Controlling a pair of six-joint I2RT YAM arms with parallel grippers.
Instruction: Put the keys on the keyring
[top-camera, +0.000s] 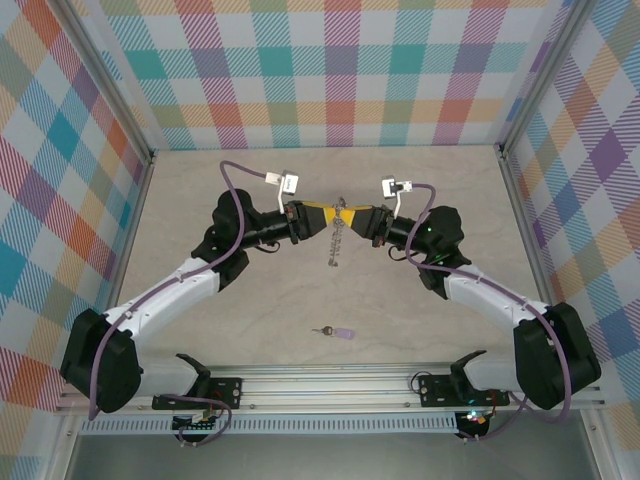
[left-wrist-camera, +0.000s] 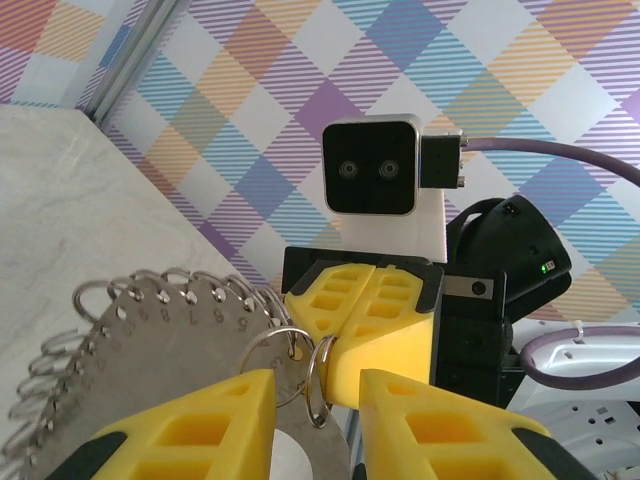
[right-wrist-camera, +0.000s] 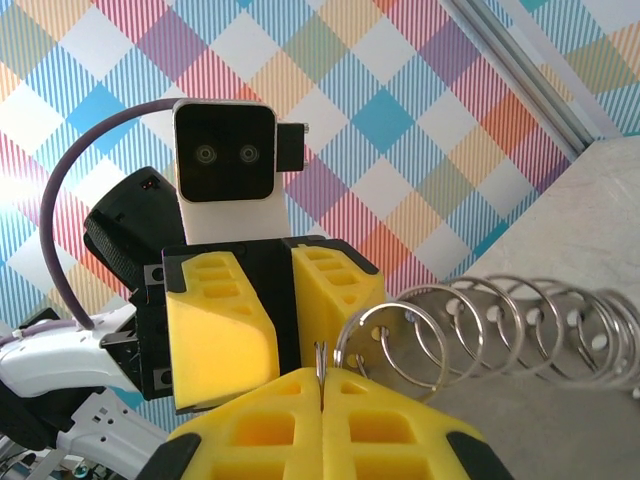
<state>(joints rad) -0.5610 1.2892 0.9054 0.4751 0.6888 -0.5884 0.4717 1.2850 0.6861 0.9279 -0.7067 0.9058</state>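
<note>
One keyring (top-camera: 336, 245) sits between opposing fingers (top-camera: 312, 218); keys (top-camera: 333, 331) lie well apart.

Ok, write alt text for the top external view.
Two robot arms meet mid-table, the right claw pinching the keyring and the left claw at its other side. The key with its lilac tag lies nearer the bases.
</note>
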